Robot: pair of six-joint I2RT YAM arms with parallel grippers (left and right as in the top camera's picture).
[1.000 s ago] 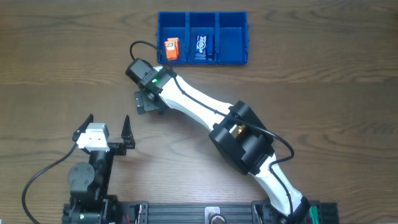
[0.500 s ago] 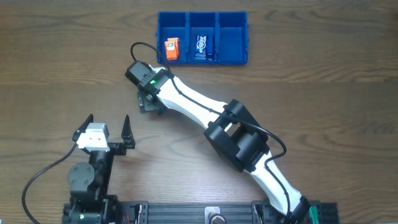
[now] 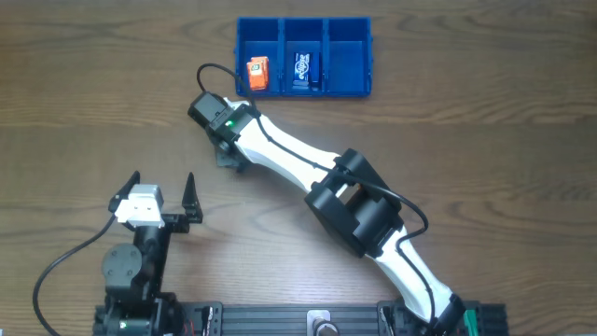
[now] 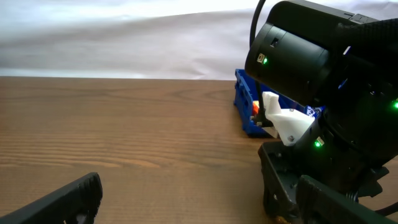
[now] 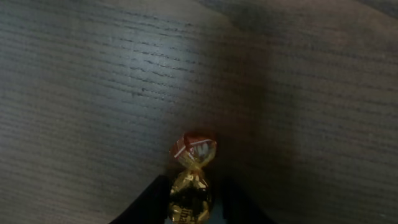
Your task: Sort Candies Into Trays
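Partly cropped, gold candy (image 5: 193, 155) sits pinched in right claw (image 5: 193, 198)

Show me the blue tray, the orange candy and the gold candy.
blue tray (image 3: 348, 56): top view, right compartment floor.
orange candy (image 3: 257, 74): top view, wrapper middle.
gold candy (image 5: 189, 196): right wrist view, wrapper body.
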